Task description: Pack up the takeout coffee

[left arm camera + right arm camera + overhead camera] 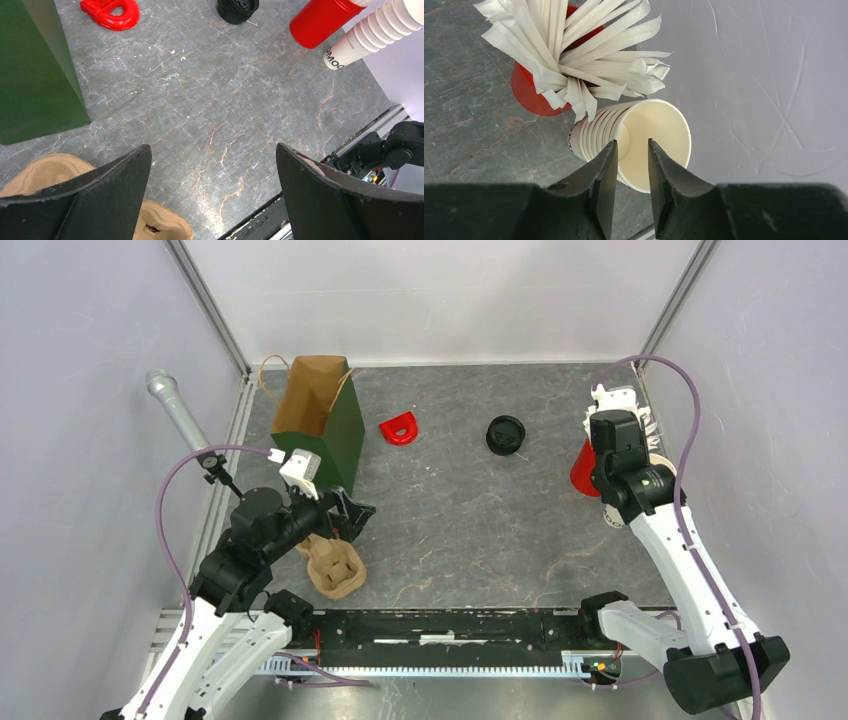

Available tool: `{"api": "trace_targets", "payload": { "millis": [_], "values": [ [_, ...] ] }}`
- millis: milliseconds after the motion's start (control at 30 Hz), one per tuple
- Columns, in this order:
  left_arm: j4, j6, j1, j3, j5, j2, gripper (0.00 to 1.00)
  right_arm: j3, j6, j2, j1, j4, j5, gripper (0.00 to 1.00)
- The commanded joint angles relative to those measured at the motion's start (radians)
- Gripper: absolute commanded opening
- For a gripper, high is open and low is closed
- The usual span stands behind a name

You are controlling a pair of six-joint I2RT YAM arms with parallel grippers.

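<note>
**At the Right Edge: Top Cup, Not Yet Lidded**

Near the right wall of the table [480, 530], just beside the red cup [531, 97] of white sticks [574, 45], stood a tilted stack [360, 37] of cream paper cups. No lidded cup was in view; the coffee existed only as parts.

- Top cup [664, 135]: nested in the stack, mouth open toward the wrist camera.
- Right hand [630, 142]: jaws drawn narrow, both fingertips still short of the cup, in front of its mouth and near rim. They did not yet pinch it.
- Left hand [214, 147]: jaws wide, holding nothing, above the pulp carrier [335, 570], near the green bag [335, 430].
- Lids [505, 435]: black, piled at the back middle of the table, well apart from the cups.

Handling, as judged: the cup was empty, so very light, and thin-walled, so easily creased or squeezed oval. The nested fit might drag the next cup along. The best hold looked to be the rolled rim, its stiffest part, with the wall pinched lightly inside and out and drawn along the stack's axis. Once lidded, a cup should be taken by the body below the lid, since the lid could pop off.
</note>
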Motion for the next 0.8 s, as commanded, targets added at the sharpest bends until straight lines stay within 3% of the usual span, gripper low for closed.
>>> {"api": "trace_targets", "payload": {
  "millis": [0, 333, 767],
  "values": [
    [0.017, -0.005, 0.004, -0.002, 0.020, 0.000, 1.00, -0.017, 0.004, 0.003, -0.017, 0.033, -0.013, 0.34],
    [0.017, -0.007, 0.004, -0.002, 0.025, 0.011, 1.00, -0.081, 0.000, 0.011, -0.049, 0.092, -0.042, 0.32],
    [0.018, -0.009, 0.004, -0.002, 0.028, 0.025, 1.00, -0.123, 0.005, 0.006, -0.075, 0.138, -0.070, 0.24]
  ]
}}
